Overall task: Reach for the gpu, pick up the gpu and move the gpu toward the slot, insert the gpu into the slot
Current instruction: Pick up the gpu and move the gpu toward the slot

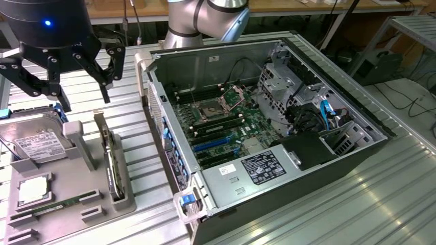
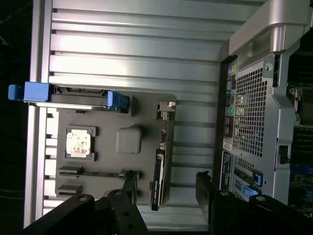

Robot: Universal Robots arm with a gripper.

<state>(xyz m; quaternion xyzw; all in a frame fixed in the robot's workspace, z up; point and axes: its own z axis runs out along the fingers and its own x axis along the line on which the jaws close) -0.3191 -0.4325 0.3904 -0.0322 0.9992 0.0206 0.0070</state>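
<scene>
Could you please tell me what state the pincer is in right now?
The pincer is open and holds nothing; it hovers above the gpu.

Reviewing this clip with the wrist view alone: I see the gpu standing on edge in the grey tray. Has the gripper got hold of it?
Observer: No. In the exterior view the gripper hangs open above the tray, clear of the gpu.
Operator: Is the slot free?
Observer: Yes. The blue slot on the motherboard holds no card.
Operator: How does the computer case sit?
Observer: The case lies on its side with the panel off and the board facing up, to the exterior view's right of the tray.
</scene>
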